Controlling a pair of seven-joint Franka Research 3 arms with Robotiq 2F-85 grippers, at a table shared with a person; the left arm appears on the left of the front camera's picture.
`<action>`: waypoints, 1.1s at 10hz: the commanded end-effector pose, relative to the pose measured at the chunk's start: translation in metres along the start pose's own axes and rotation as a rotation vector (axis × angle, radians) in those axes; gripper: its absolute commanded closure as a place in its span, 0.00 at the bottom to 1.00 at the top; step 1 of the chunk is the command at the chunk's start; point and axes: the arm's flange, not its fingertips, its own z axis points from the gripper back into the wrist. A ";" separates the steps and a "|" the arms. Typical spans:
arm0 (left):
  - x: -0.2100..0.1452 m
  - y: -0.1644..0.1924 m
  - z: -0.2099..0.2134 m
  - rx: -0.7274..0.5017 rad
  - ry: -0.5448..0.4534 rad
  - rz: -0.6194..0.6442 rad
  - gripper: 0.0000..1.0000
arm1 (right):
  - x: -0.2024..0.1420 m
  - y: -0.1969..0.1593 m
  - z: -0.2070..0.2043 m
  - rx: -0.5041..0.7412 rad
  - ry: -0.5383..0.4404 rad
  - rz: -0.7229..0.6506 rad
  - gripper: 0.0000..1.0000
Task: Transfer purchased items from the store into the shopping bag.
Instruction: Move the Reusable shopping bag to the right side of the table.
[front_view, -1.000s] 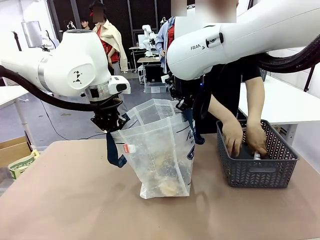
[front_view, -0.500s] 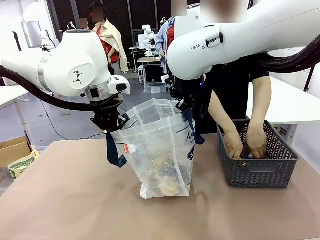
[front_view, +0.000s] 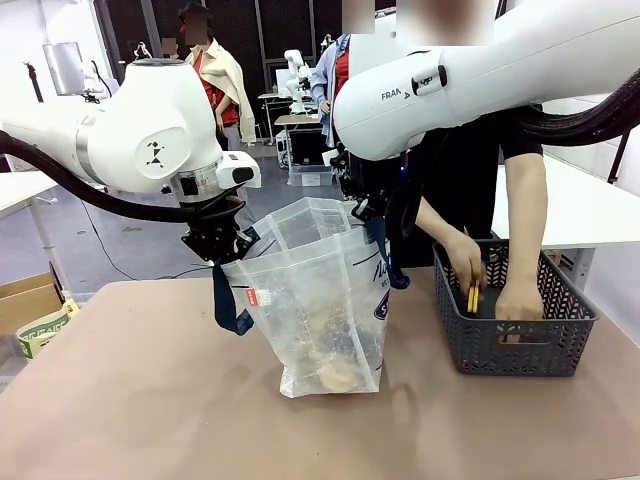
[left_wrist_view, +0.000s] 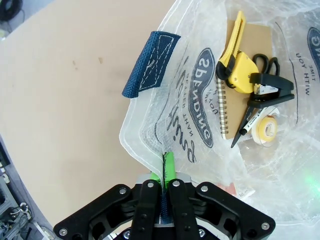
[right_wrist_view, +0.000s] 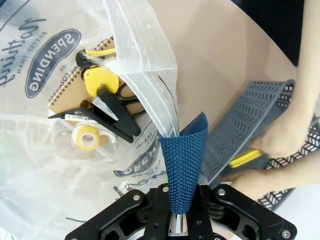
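**Limp bag held at rim and strap, basket beyond**

Our left fingers (left_wrist_view: 170, 166) are clamped shut on the rim of the shopping bag (left_wrist_view: 165, 120), and our right fingers (right_wrist_view: 156, 207) are closed on its navy strap handle (right_wrist_view: 182, 165). We judge the film light, limp and slippery, so the woven straps give the surest hold.

Just past the fingertips, inside the bag, lie purchased items: a yellow knife (left_wrist_view: 234, 67), a notebook (left_wrist_view: 260, 45), scissors (left_wrist_view: 267, 62) and a tape roll (left_wrist_view: 265, 127). Beyond our right fingers, the person's hands (right_wrist_view: 282, 140) reach into the basket (right_wrist_view: 245, 115), holding something yellow.

The tan worktop (front_view: 150, 400) looks flat and matte. Farther off, other tables crowd the room.
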 end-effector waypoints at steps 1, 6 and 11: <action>0.000 0.000 0.001 0.001 -0.001 0.001 1.00 | 0.000 0.000 0.001 -0.001 -0.003 0.000 1.00; 0.000 0.000 0.001 0.001 -0.001 0.001 1.00 | 0.000 0.000 0.001 -0.001 -0.003 0.000 1.00; 0.000 0.000 0.001 0.001 -0.001 0.001 1.00 | 0.000 0.000 0.001 -0.001 -0.003 0.000 1.00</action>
